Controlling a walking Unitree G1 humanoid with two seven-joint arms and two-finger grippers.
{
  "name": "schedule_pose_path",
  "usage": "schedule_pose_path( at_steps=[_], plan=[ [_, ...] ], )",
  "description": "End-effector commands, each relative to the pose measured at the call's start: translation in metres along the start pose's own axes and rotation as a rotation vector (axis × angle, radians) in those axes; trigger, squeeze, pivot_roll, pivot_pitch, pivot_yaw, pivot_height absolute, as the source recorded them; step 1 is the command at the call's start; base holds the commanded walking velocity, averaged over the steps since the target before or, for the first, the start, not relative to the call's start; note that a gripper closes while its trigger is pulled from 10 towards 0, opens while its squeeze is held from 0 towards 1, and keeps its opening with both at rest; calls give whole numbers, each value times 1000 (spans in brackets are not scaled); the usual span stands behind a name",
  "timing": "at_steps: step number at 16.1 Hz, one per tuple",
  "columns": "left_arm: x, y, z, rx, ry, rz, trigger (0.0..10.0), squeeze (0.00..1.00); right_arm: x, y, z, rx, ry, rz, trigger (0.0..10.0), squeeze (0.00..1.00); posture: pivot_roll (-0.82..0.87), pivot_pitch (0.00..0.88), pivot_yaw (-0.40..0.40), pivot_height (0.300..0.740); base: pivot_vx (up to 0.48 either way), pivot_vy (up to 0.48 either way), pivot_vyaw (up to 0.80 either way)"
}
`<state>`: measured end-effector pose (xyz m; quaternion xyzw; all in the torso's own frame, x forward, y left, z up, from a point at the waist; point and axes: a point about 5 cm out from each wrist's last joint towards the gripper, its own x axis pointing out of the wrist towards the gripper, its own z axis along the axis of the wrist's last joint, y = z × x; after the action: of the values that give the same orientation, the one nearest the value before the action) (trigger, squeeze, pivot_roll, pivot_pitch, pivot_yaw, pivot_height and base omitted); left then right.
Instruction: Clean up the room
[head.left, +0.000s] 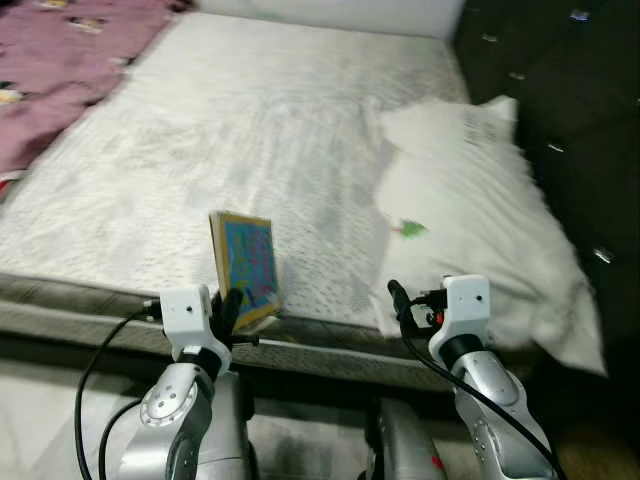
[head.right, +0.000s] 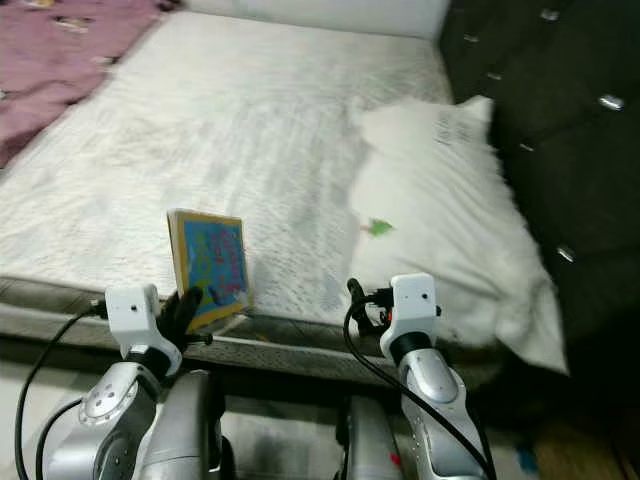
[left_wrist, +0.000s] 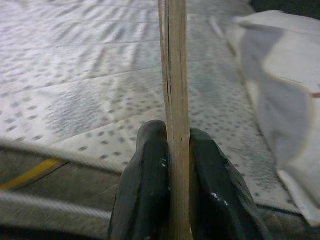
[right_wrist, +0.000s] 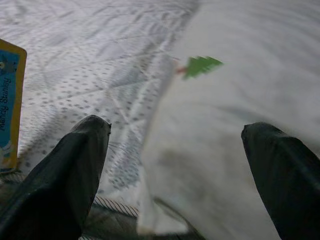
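- Blanket, purple and rumpled, heaped on the far left of the mattress; not yet straightened, judging by how it lies.
- Book next, thin with a yellow border and bright blue cover, held upright over the near edge of the mattress, left of centre.
- Clamped on its lower edge by the left gripper; in the left wrist view, pads pressed to both sides of the book's edge.
- Picked up, then, but not put away; probably midway through that one step, with no shelf or box in sight to take it.
- Writing on the cover too blurred to read in the head views; a few dark letters in the right wrist view on the blue strip, reading "Mandy Stanley".
- Right gripper further right, near the mattress edge, fingers spread wide apart and holding nothing, aimed at the pillow's near-left corner.
- Pillow, white, lying askew on the right side of the mattress, likely still to be set straight.
- Small green tree-shaped mark on the pillow; no wording beside it.
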<state>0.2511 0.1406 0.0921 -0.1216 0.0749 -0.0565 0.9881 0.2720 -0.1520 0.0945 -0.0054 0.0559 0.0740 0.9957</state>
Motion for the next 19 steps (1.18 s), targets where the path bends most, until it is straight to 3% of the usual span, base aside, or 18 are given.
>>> schedule_pose_path(
  at_steps=[1,5,12,16,19],
  plan=[
    [-1,-10,3,8,-19,-38,10000,0,0,-4,-1,-11,8,-13,10000,0,-71,162,-47,575,0,0,0],
    [1,-8,3,-23,-17,-33,10000,0,1,-4,-1,-9,12,-12,10000,0,-72,160,-46,566,0,0,0],
    [3,-6,6,-24,-35,-23,10000,0,3,-3,-1,-4,13,-4,10000,0,-72,161,-48,475,0,0,0],
    [4,-7,13,-19,-83,-34,10000,0,4,-3,-2,-3,17,-7,10000,0,-74,159,-50,471,0,0,0],
    [4,-9,19,31,-113,-47,10000,0,4,-4,-2,-2,18,-7,10000,0,-74,158,-49,471,0,0,0]
  ],
)
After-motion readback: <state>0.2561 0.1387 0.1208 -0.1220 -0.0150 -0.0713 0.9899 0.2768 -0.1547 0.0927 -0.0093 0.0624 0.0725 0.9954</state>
